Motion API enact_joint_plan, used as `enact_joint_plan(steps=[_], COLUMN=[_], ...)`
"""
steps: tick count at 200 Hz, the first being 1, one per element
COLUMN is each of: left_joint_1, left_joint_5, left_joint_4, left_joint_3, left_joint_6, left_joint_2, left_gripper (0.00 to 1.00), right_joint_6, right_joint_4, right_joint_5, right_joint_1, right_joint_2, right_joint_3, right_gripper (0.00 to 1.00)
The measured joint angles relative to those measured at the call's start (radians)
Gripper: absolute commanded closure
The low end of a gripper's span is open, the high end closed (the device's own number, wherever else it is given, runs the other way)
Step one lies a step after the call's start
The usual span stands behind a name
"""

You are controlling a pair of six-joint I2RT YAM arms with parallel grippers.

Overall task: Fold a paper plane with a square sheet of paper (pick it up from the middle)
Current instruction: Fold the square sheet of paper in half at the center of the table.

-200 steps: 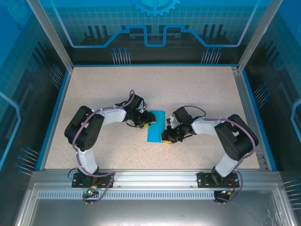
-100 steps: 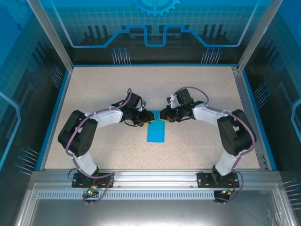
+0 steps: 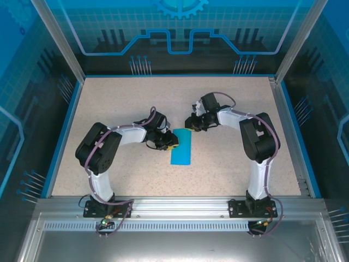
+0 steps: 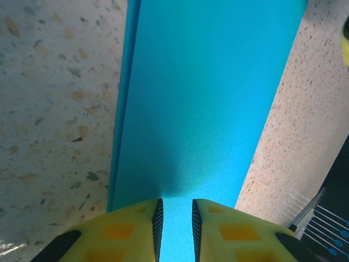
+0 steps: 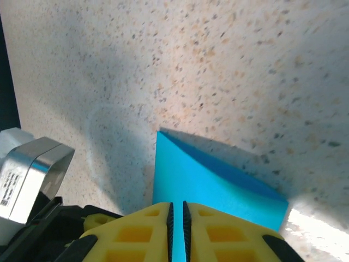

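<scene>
Where the top camera looks down on the desk (image 3: pixel 125 103), the paper (image 3: pixel 181 150) is seen lying flat near the middle, folded into a long narrow rectangle that runs from near to far. The left fingers (image 3: pixel 172 145) are set at its left edge, about halfway along, and the right fingers (image 3: pixel 191 125) are placed at its far end, by the right corner; both arms are bent inward towards it. From the left wrist, the yellow left fingers (image 4: pixel 150 226) are seen at the bottom with a narrow gap kept between them, and blue is seen in that gap. The paper (image 4: pixel 207 98) stretches away from the tips, doubled layers are shown along its left edge, and speckled desk is seen on either side. Whether the paper is gripped there cannot be told. From the right wrist, the right fingers (image 5: pixel 163 229) are seen drawn together to a hairline slit. The paper (image 5: pixel 207 180) reaches up to their tips, a darker band is shown along its far edge, and blue is seen in the slit, but a pinch on it cannot be confirmed.
</scene>
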Motion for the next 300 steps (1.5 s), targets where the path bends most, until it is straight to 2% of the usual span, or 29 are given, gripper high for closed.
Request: enact_joint_plan(steps=[60, 128, 153, 181, 217, 264, 300], left_joint_1=[-0.001, -0.002, -0.002, -0.002, -0.002, -0.002, -0.002], left_joint_5=[0.000, 0.000, -0.001, -0.001, -0.001, -0.001, -0.001], left_joint_4=[0.001, -0.007, -0.011, -0.011, -0.013, -0.015, -0.016], left_joint_3=[0.000, 0.000, 0.000, 0.000, 0.001, 0.002, 0.002], left_joint_6=[0.001, 0.005, 0.014, 0.021, 0.021, 0.023, 0.023], left_joint_2=[0.016, 0.022, 0.022, 0.022, 0.022, 0.022, 0.022], left_gripper=[0.78, 0.81, 0.82, 0.82, 0.82, 0.82, 0.82], right_joint_6=[-0.034, -0.044, -0.042, -0.034, 0.013, 0.047, 0.057], right_joint_4=[-0.032, -0.028, -0.045, -0.028, 0.028, 0.045, 0.080], right_joint_5=[-0.002, -0.032, -0.055, -0.082, -0.084, -0.072, -0.053], right_joint_1=[-0.010, -0.019, -0.036, -0.035, 0.010, 0.139, 0.152], right_joint_2=[0.082, 0.083, 0.033, -0.102, -0.231, -0.243, -0.262], right_joint_3=[0.010, 0.005, -0.026, -0.094, -0.257, -0.377, -0.471], right_gripper=[0.85, 0.83, 0.83, 0.82, 0.82, 0.83, 0.82])
